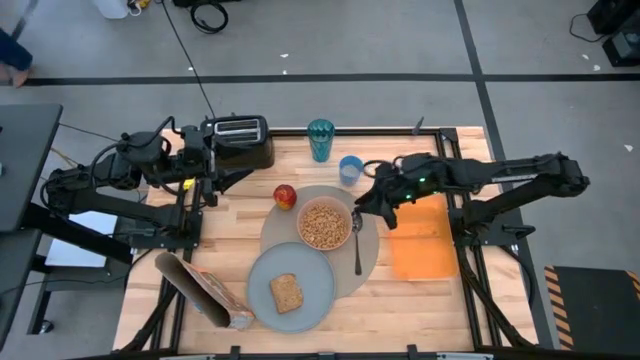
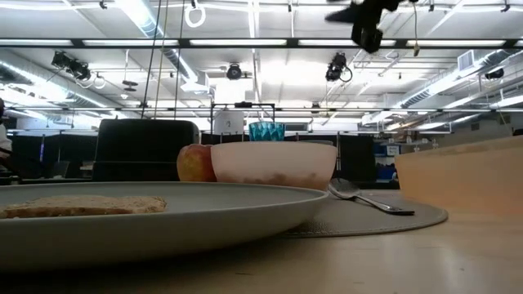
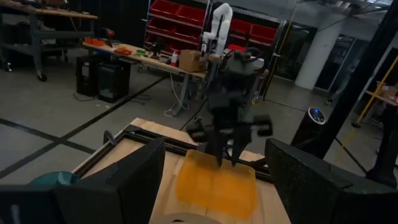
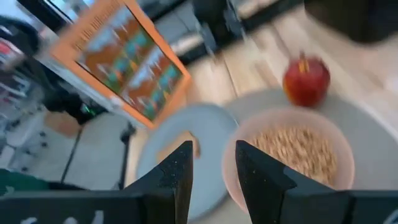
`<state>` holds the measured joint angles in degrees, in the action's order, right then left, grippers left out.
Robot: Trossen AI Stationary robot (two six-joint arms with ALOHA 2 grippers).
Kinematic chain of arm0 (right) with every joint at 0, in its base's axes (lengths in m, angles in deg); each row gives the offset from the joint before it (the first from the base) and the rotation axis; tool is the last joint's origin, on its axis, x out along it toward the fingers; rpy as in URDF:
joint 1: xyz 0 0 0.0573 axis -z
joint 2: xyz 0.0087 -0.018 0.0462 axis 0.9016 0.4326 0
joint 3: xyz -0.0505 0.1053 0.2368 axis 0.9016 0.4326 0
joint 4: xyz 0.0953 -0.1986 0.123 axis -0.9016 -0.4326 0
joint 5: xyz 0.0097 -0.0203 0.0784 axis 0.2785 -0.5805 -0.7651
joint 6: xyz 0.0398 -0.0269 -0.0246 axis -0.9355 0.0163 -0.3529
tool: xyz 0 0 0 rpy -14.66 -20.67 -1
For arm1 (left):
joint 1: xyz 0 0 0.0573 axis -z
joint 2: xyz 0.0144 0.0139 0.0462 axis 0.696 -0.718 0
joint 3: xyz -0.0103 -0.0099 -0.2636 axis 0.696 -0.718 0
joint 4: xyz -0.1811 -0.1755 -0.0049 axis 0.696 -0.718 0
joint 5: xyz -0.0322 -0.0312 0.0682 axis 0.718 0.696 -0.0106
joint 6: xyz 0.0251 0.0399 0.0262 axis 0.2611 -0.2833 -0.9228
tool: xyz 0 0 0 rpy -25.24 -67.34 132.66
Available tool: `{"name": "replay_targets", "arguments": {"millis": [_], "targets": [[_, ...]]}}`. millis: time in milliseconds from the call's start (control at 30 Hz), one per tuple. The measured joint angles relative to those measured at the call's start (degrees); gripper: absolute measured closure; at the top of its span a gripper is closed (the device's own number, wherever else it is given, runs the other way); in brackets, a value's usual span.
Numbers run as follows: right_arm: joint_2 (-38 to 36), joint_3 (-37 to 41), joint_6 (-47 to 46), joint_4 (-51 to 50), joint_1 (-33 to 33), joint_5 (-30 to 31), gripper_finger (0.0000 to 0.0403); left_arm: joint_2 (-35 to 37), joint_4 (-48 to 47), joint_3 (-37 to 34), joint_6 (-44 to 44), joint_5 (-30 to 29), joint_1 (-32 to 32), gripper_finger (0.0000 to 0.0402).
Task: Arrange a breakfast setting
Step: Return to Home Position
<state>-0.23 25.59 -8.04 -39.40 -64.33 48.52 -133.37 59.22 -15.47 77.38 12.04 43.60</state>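
The right tool [image 1: 362, 203], its fingers slightly apart and holding nothing, hangs over the placemat [image 1: 372, 255] mid-desk, above the spoon [image 1: 358, 240]. Just beside the spoon sits the bowl [image 1: 300, 225] of cereal [image 1: 325, 225]. The left tool [image 1: 222, 182], spread wide, waits by the toaster [image 1: 240, 140].

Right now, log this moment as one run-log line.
bowl: holds cereal | plate: holds toast | spoon: on placemat beside bowl | right hand: open, raised near spoon | left hand: open, by toaster
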Motion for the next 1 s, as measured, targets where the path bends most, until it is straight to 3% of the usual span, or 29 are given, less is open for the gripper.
{"name": "replay_targets", "arguments": {"millis": [167,333,467,600,767,900,1000], "targets": [[-4.2,0.1,5.5,4.7,-1.8,3.6,0.0275,0.0,-0.5,0.0,0.1,0.0,0.0,0.0116],[-7.9,7.4,14.5,21.8,-3.5,3.3,0.0287,0.0,-1.5,-0.8,3.1,0.6,0.2,0.0116],[-11.3,17.9,13.9,38.9,-3.5,0.4,0.0328,2.1,-0.6,-6.4,1.4,0.5,0.2,0.0116],[-17.2,27.6,13.7,49.0,-3.4,-1.2,0.0390,6.5,5.1,-15.8,-1.3,0.4,-0.3,0.0116],[-28.6,34.6,11.4,49.6,-3.3,5.3,0.0373,12.7,9.9,-24.6,-6.4,-2.0,-0.7,0.0116],[-36.7,39.9,16.2,45.9,-3.3,4.4,0.0356,16.1,5.4,-28.1,-11.5,-7.6,-0.7,0.0116],[-40.0,44.1,20.9,45.7,-3.3,4.0,0.0354,16.7,3.8,-29.8,-11.9,-7.8,-0.7,0.0116]]}}
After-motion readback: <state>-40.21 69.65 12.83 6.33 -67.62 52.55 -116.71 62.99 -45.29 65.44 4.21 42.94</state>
